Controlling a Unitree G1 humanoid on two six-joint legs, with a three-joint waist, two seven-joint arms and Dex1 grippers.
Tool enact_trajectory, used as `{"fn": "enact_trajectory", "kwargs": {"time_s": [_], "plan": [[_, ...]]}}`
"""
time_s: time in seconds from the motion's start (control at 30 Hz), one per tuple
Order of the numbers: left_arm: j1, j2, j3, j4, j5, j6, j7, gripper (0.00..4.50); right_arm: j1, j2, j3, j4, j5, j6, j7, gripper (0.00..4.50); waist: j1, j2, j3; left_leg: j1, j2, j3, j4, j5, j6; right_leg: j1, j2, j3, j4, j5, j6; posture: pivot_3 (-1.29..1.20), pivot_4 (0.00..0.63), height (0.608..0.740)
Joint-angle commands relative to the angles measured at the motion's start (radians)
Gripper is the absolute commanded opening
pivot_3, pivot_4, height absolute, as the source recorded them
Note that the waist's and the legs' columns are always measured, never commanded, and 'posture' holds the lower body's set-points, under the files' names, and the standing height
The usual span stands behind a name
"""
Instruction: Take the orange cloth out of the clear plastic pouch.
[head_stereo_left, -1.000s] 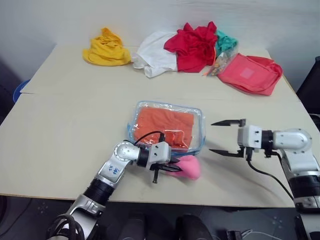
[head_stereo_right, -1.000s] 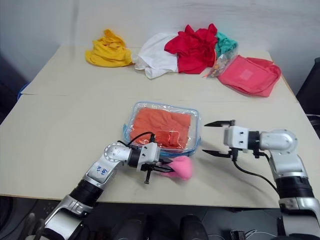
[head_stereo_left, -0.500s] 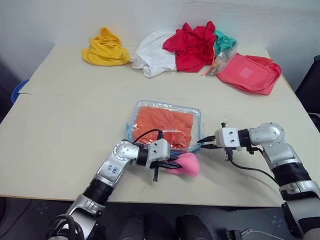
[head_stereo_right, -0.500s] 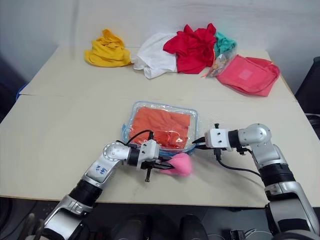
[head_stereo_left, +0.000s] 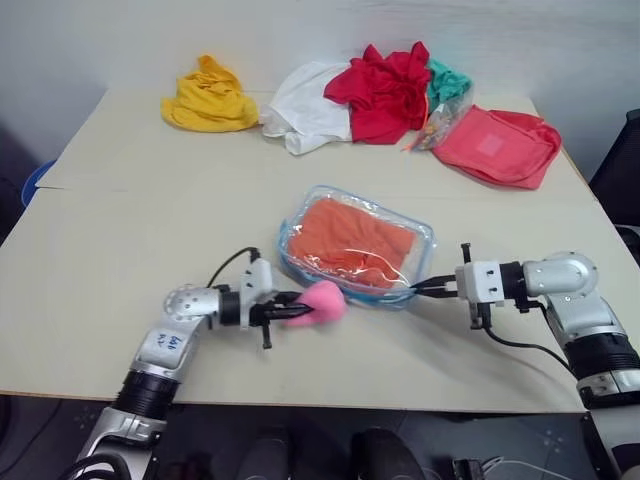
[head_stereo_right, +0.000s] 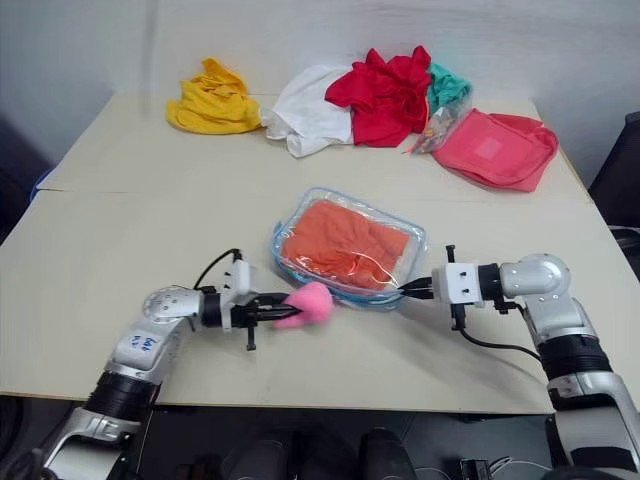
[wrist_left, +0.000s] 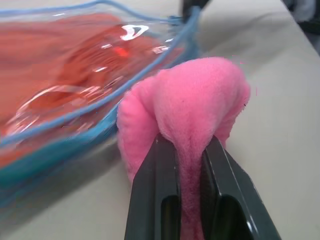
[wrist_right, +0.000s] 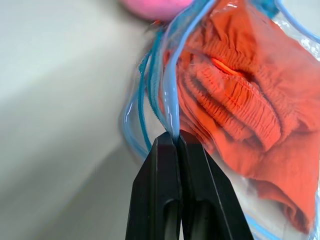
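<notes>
— So how far along is the task?
— Early stage: the orange cloth (head_stereo_left: 352, 241) lies wholly inside the clear plastic pouch (head_stereo_left: 420, 232), mid-table.
— And the grippers?
— The left gripper (head_stereo_left: 290, 312) is clamped on the pink plush charm (head_stereo_left: 322, 303); the right gripper (head_stereo_left: 422, 290) is pinched together on the pouch's blue trim. Opening the zipper and extracting the cloth remain.

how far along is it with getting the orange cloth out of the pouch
Done: the left hand is clamped on the pink plush charm, and the right hand is pinched on the edge of the clear plastic pouch. Left to do: the orange cloth lies wholly inside and has to be drawn out.
</notes>
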Motion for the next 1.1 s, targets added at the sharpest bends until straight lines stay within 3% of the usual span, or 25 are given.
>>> {"fn": "enact_trajectory", "kwargs": {"time_s": [0.03, 0.17, 0.33, 0.7, 0.77, 0.8, 0.9, 0.97, 1.07, 1.1], "plan": [[0.021, 0.033, 0.081, 0.028, -0.025, 0.039, 0.043, 0.11, 0.009, -0.026, -0.034, 0.014, 0.029, -0.046, 0.017, 0.00, -0.002, 0.000, 0.000, 0.000, 0.000, 0.000, 0.000, 0.000, 0.000, 0.000, 0.000, 0.000, 0.000, 0.000, 0.000, 0.00, 0.150, 0.740], [0.003, 0.021, 0.170, 0.084, -0.051, 0.083, 0.142, 0.11, 0.020, -0.028, -0.043, 0.025, 0.051, -0.081, 0.038, 0.00, 0.000, 0.000, 0.000, 0.000, 0.000, 0.000, 0.000, 0.000, 0.000, 0.000, 0.000, 0.000, 0.000, 0.000, 0.000, 0.00, 0.150, 0.740], [-0.071, -0.033, 0.288, 0.193, -0.050, 0.105, 0.381, 0.11, 0.040, -0.046, -0.057, 0.030, 0.105, -0.095, 0.091, 0.00, 0.002, 0.000, 0.000, 0.000, 0.000, 0.000, 0.001, 0.000, 0.000, 0.000, 0.000, -0.001, 0.001, 0.000, 0.000, 0.00, 0.150, 0.740], [-0.117, -0.100, 0.315, 0.248, -0.023, 0.089, 0.569, 0.11, 0.056, -0.032, -0.065, 0.030, 0.116, -0.067, 0.049, 0.00, 0.004, 0.000, 0.000, 0.000, 0.000, 0.000, 0.001, 0.000, 0.000, 0.000, 0.000, -0.001, 0.001, 0.000, 0.000, 0.00, 0.150, 0.740], [-0.121, -0.111, 0.328, 0.248, -0.049, 0.102, 0.572, 0.11, 0.067, -0.029, -0.076, 0.015, 0.155, 0.005, 0.047, 0.00, 0.004, 0.000, 0.000, 0.000, 0.000, 0.000, 0.001, 0.000, 0.000, 0.000, 0.000, -0.001, 0.002, 0.000, 0.000, 0.00, 0.150, 0.740], [-0.119, -0.115, 0.333, 0.231, -0.069, 0.120, 0.565, 0.46, 0.075, -0.028, -0.081, 0.001, 0.171, 0.040, 0.044, 0.00, 0.004, 0.000, 0.000, 0.000, 0.000, 0.000, 0.001, 0.000, -0.001, 0.000, 0.000, -0.001, 0.002, 0.000, 0.000, 0.00, 0.150, 0.740], [-0.100, -0.096, 0.314, 0.157, -0.101, 0.180, 0.505, 1.43, 0.102, -0.029, -0.091, -0.052, 0.197, 0.102, 0.047, 0.64, 0.003, 0.000, 0.000, 0.000, 0.000, 0.000, 0.001, 0.000, -0.001, 0.000, 0.000, -0.001, 0.002, 0.000, 0.000, 0.00, 0.150, 0.740], [-0.084, -0.057, 0.298, 0.122, -0.097, 0.194, 0.462, 2.07, 0.129, -0.031, -0.110, -0.093, 0.213, 0.132, 0.037, 1.33, 0.002, 0.000, 0.000, 0.000, 0.000, 0.000, 0.001, 0.000, -0.001, -0.001, 0.000, -0.001, 0.002, 0.000, 0.000, 0.00, 0.150, 0.740], [-0.057, 0.019, 0.279, 0.119, -0.041, 0.080, 0.381, 3.00, 0.207, -0.058, -0.144, -0.192, 0.248, 0.225, 0.025, 2.36, 0.003, 0.000, 0.000, 0.000, 0.000, 0.000, 0.000, 0.000, -0.001, -0.001, 0.000, 0.000, 0.001, 0.000, 0.000, 0.00, 0.150, 0.740], [-0.054, 0.031, 0.280, 0.124, -0.041, 0.061, 0.365, 3.00, 0.230, -0.065, -0.154, -0.221, 0.256, 0.252, 0.021, 2.70, 0.004, 0.000, 0.000, 0.000, 0.000, 0.000, -0.001, 0.000, -0.001, -0.001, 0.000, -0.001, 0.001, 0.000, 0.000, 0.00, 0.150, 0.740]]}}
